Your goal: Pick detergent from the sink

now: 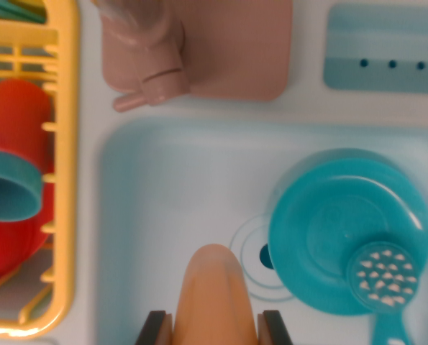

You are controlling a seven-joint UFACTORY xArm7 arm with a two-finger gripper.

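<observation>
An orange detergent bottle with a rounded top fills the bottom middle of the wrist view, over the pale blue sink basin. My gripper has its two dark fingers pressed against both sides of the bottle, so it is shut on it. The lower part of the bottle is cut off by the frame's bottom edge.
A teal bowl lies in the sink's right half with a teal strainer spoon on it, beside the drain. A pink faucet stands behind the sink. A yellow rack at left holds a red cup. A teal soap tray sits top right.
</observation>
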